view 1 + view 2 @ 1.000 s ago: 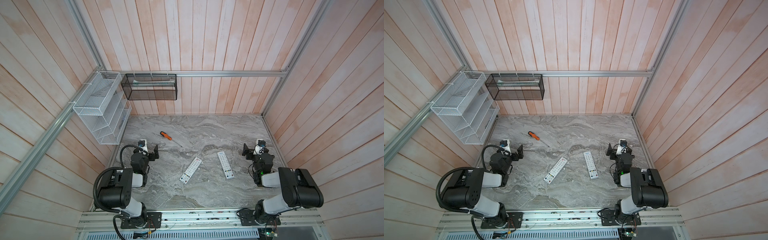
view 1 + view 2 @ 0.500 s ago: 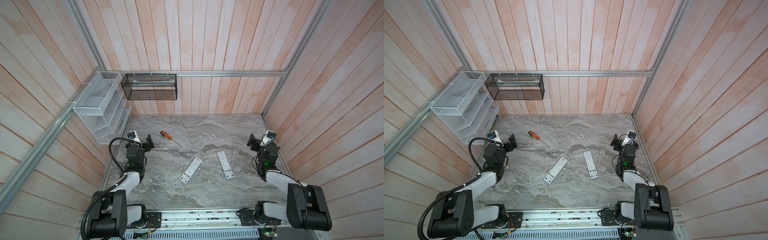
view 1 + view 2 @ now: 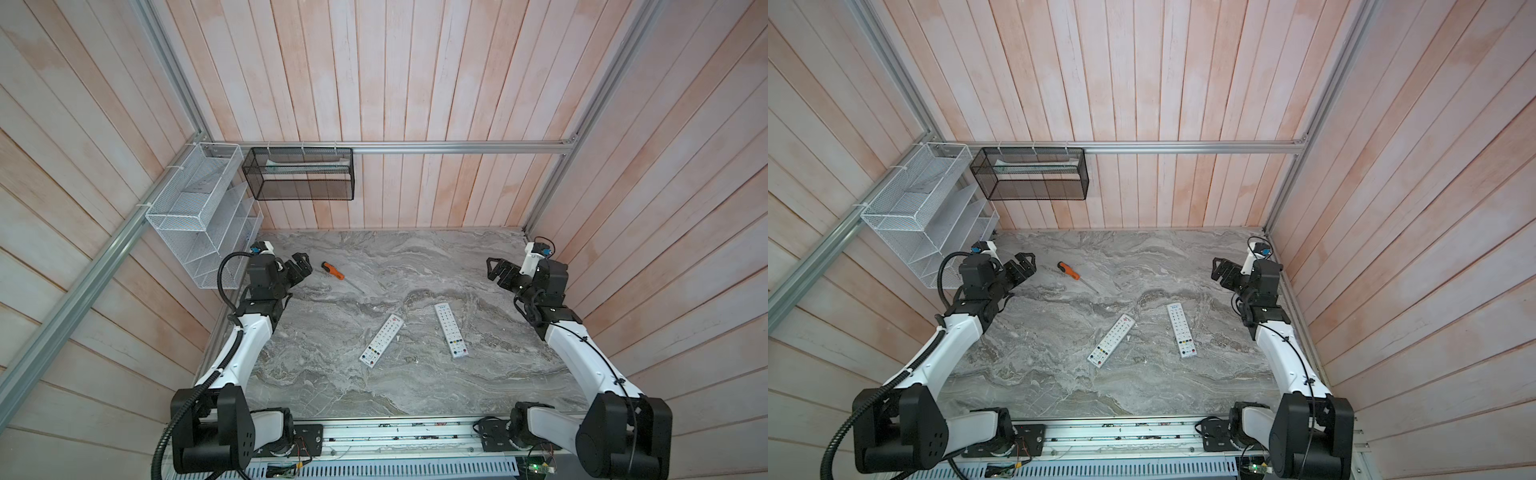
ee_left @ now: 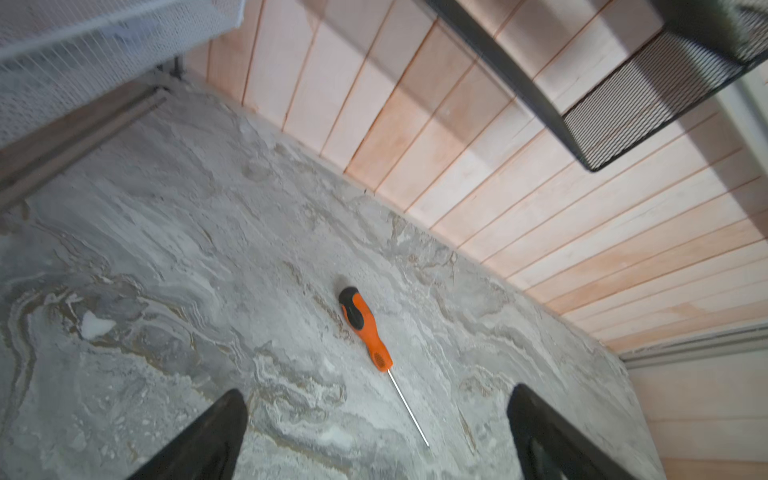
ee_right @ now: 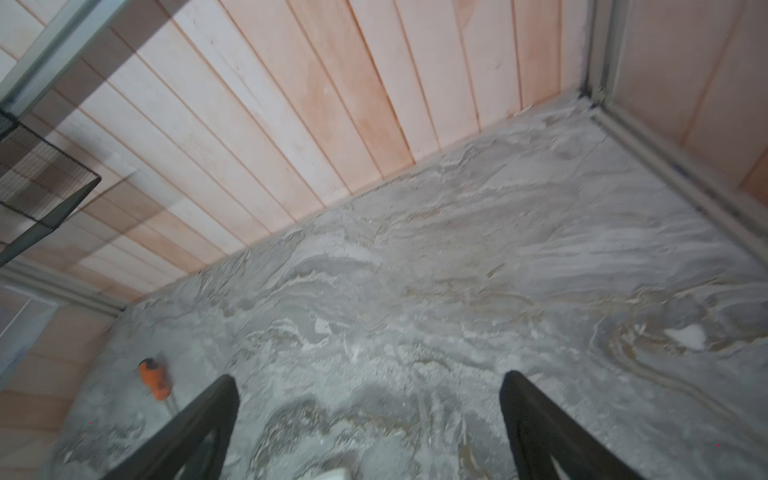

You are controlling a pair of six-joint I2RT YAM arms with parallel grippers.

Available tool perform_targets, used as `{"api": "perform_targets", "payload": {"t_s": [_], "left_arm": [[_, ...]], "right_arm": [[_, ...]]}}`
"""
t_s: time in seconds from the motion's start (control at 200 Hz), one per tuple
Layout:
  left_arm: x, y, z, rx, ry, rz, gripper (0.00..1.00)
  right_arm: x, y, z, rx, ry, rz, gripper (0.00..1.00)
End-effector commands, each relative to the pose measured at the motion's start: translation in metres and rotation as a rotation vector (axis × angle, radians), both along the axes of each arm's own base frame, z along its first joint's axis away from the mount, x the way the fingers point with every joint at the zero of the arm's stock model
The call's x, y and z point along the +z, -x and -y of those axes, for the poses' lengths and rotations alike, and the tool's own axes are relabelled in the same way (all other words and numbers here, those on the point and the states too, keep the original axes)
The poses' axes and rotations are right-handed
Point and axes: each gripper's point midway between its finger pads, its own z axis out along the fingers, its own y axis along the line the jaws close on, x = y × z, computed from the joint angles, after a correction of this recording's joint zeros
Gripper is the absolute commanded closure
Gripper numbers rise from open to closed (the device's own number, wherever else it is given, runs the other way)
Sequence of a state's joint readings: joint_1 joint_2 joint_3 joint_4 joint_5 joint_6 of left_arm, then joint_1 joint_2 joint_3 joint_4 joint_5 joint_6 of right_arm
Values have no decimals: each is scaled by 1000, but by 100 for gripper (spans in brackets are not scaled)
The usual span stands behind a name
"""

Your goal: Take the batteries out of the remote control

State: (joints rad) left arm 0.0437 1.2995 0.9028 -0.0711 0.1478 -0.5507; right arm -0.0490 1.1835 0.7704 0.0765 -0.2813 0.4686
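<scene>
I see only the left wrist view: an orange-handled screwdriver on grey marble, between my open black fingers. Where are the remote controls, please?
Observer: Two long white plastic remote controls lie apart near the middle of the grey marble table: the left remote and the right remote.
Operator: Which face is up?
Observer: The button faces; the backs are hidden.
Operator: And the other arm?
Observer: The right gripper is open and empty, near the table's far right corner.
</scene>
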Motion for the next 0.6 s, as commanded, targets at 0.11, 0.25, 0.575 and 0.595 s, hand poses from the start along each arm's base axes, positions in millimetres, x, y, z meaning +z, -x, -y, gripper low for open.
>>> {"api": "perform_targets", "payload": {"t_s": [0.11, 0.25, 0.575, 0.595], "left_arm": [[-41, -5, 25, -98, 105, -242, 1], [-61, -25, 38, -126, 152, -317, 1], [-98, -55, 46, -113, 174, -408, 1], [-99, -57, 47, -113, 175, -412, 1]], "right_arm": [[-10, 22, -55, 235, -133, -180, 2], [-13, 27, -88, 345, -81, -210, 2], [-26, 31, -137, 500, -13, -271, 2], [-27, 31, -139, 503, -19, -270, 2]]}}
